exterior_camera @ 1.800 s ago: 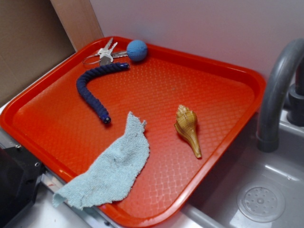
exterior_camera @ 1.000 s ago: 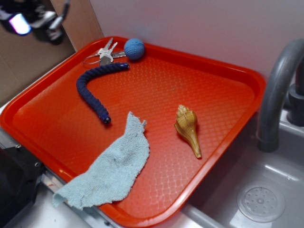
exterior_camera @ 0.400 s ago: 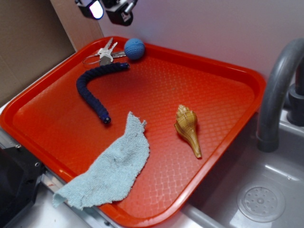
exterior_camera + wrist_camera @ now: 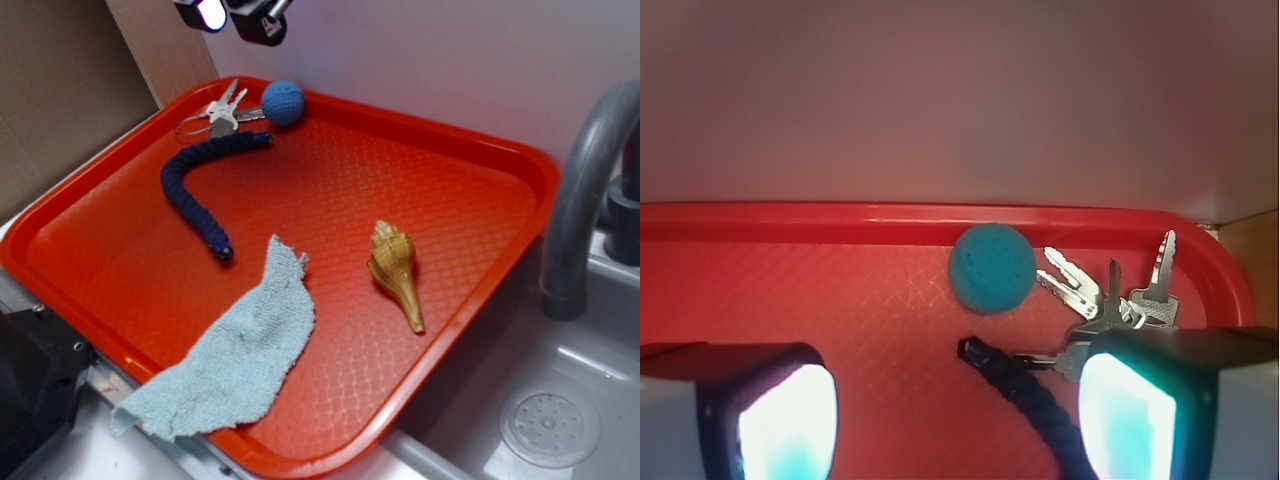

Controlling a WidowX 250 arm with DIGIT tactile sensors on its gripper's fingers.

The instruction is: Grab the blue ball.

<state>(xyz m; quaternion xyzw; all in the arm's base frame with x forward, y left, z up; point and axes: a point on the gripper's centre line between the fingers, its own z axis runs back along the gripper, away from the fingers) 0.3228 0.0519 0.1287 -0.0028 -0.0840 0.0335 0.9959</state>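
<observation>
The blue ball [image 4: 283, 102] is small, round and fuzzy. It rests in the far left corner of the red tray [image 4: 470, 250], against the back rim and next to a bunch of keys [image 4: 222, 108]. In the wrist view the blue ball [image 4: 991, 268] lies ahead of the jaws, a bit below centre. My gripper [image 4: 232, 15] hangs in the air above and left of the ball, cut by the top edge. It is open, with wide-apart glowing pads [image 4: 788, 425] and only tray floor and rope between them [image 4: 955, 420].
A dark navy braided rope [image 4: 195, 188] curves from the keys [image 4: 1110, 300] toward the tray's middle; its end [image 4: 1025, 385] reaches between the jaws. A pale blue-green cloth [image 4: 235, 350] drapes over the front rim. A seashell [image 4: 395, 272] lies centre right. Sink and grey faucet [image 4: 585, 190] stand right.
The gripper has come into view from the upper left and moved right to hang above the tray's far corner. The ball shifted slightly left early on; everything else stayed put.
</observation>
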